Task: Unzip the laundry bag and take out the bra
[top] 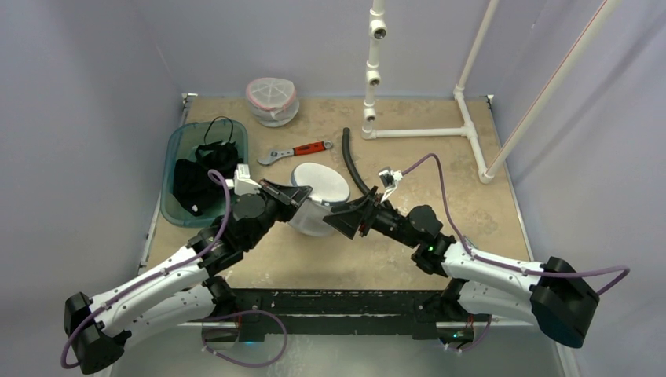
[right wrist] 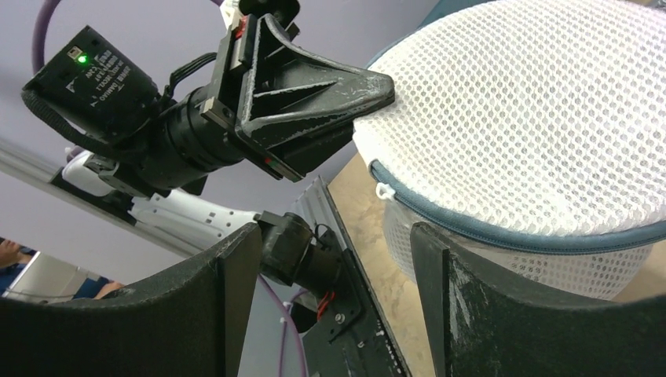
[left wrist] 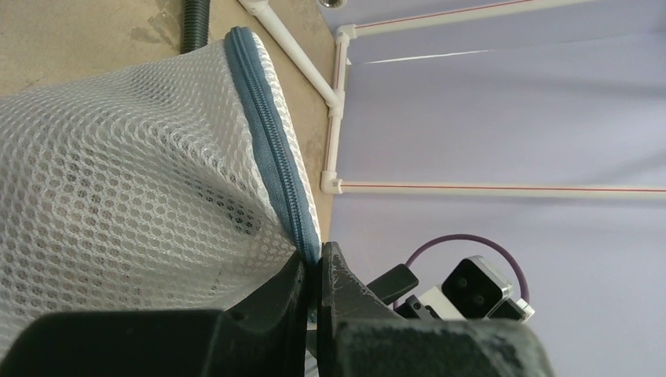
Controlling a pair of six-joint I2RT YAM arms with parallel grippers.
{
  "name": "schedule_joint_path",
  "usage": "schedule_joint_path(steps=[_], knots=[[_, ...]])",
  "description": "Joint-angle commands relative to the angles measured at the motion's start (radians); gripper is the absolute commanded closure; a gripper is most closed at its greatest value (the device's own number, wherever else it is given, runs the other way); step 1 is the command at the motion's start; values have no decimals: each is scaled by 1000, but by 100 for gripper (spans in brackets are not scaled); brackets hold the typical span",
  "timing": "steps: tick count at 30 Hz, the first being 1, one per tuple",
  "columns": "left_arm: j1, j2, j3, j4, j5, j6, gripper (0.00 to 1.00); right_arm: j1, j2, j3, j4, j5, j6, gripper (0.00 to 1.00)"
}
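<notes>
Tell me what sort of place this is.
Probably a lab robot test cell: plain walls box in a table, a white pipe frame stands on it, and two robot arms are bolted at its near edge.

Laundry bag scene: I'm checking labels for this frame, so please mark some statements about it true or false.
1. The left gripper is clamped on the laundry bag's blue zipper edge. True.
2. The right gripper is shut on the bag. False: its jaws stand open beside the bag, holding nothing.
3. The teal bin holds dark clothing. True.
4. The red-handled wrench lies in the bin. False: it lies on the table beside the bin.
</notes>
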Motion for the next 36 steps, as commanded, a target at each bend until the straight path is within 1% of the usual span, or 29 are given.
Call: schedule_joint_path(steps=[1, 8, 15, 19, 22, 27, 36], knots=[[2, 1, 54, 65, 32, -15, 100, 2, 9, 18, 57, 31, 9, 28], [1, 10, 56, 75, 45, -12, 100, 2, 23, 21, 60, 41, 12, 29], [1, 3, 56, 74, 48, -12, 100, 2, 36, 27, 67, 42, 13, 35], [1, -6, 56, 70, 42, -13, 100, 2, 30, 17, 57, 63, 17, 33], [1, -7, 56, 74, 45, -12, 100, 1, 27, 3, 62, 74, 21, 33], [0, 2, 57, 79, 68, -15, 100, 2, 33, 15, 79, 63, 18, 42], [1, -8, 51, 76, 58, -15, 100, 2, 30, 25, 76, 61, 12, 56]])
